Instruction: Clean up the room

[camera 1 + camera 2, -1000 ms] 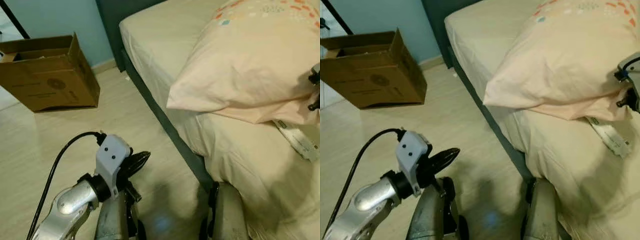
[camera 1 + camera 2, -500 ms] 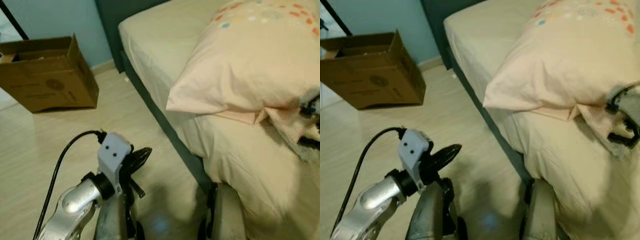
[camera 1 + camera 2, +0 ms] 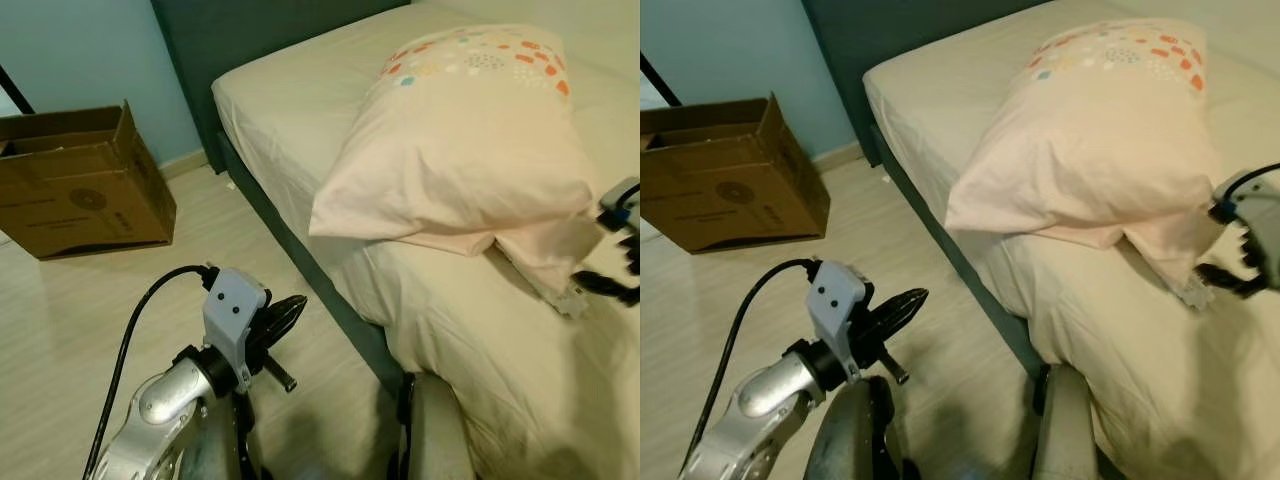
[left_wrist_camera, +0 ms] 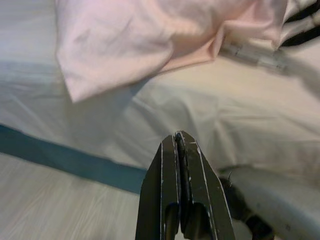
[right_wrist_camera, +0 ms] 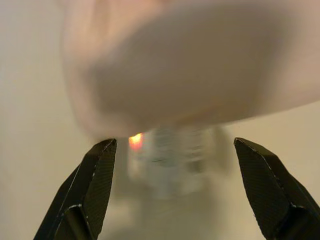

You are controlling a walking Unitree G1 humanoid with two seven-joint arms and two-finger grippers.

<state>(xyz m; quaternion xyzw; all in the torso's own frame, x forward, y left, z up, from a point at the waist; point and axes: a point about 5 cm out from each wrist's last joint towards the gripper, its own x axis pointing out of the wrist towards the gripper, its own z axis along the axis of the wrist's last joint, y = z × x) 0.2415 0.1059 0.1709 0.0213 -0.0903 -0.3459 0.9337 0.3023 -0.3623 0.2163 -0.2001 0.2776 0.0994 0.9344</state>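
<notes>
White flat item (image 3: 1193, 292), maybe a remote, too blurred to tell. It lies on the bed (image 3: 290, 100), touching the near right corner of the pillow (image 3: 460, 150), one end tucked under that corner.

Change over the last second: the whole head view has shifted, so more of the bed and pillow shows; that is camera motion, not the things moving. The right gripper (image 3: 1222, 262) was up against the pillow's right edge and has come down to the pillow corner. It now sits just beside the item and points at it. In the right wrist view its fingers (image 5: 95, 185) are spread wide with the blurred item between them, not yet closed on it. More of the item lay bare beside the pillow a second ago; now the corner covers more of it.

Judgement: this is the reach-to-grasp step, with the pick about to happen and clean-up at an early stage. The pillow cloth hangs close, so the fingers could pinch fabric along with the item.

The left gripper (image 4: 178, 136) has barely moved. It is held high over the floor (image 3: 60, 300) beside the bed, fingers pressed together, holding nothing.

Counts:
- 1 item
- 1 pillow
- 1 bed
- 1 cardboard box (image 3: 80, 190), open, on the floor by the wall, well apart from the bed
- 2 grippers
</notes>
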